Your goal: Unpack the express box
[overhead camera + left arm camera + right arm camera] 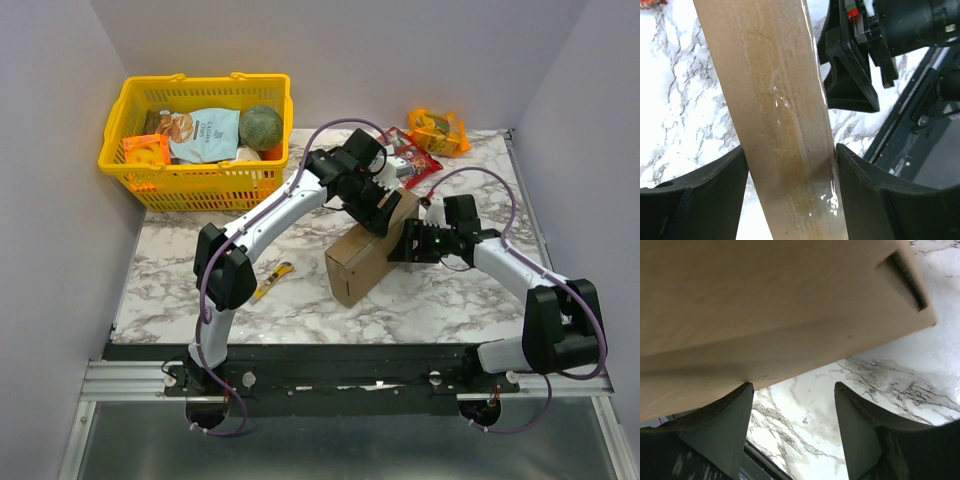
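Both arms reach inward, left gripper (790,162) clamped on the express box (362,264), right gripper (794,390) spread apart.

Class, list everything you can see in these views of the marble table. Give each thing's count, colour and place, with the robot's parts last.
express box: one, brown, mid-table, raised on edge
basket: one, yellow, far left corner
bag: one, blue and white, in the basket
orange packet: one, basket's near left corner
round thing: one, green, basket's right end
red packet: one, behind the box
yellow-orange packet: one, far right
small tool: one, yellow and black, left of the box
table: one, white marble
left claw: black, clamped on the box's edge
right claw: black, open, at the box's right side
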{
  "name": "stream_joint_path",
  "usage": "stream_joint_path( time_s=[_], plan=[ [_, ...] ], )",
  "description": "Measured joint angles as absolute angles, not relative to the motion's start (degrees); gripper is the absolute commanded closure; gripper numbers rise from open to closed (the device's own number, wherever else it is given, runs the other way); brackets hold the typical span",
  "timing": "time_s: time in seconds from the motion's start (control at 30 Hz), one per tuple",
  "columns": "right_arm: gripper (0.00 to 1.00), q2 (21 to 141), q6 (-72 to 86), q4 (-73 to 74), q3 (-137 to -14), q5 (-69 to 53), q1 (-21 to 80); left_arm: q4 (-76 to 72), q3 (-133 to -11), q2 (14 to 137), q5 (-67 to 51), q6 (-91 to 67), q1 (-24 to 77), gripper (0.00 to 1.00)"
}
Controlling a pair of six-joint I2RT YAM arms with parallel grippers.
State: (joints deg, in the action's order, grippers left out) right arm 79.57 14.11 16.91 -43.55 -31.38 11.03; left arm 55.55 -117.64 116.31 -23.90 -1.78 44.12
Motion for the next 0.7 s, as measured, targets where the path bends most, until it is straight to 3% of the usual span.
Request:
stream_joint_path(
  time_s=[0.53, 0.7],
  plan=[
    [0.28, 84.68, 13.21, 16.43, -47.75, -31.16, 11.14, 55.16, -118.72, 116.38, -41.23, -1.39, 37.95, 0.41],
    [0.28, 86.48, 12.80, 16.40, -48.38, -30.74, 12.58, 53.78, -121.14, 116.38, -51.29, -1.30, 38.28, 0.40]
  ],
)
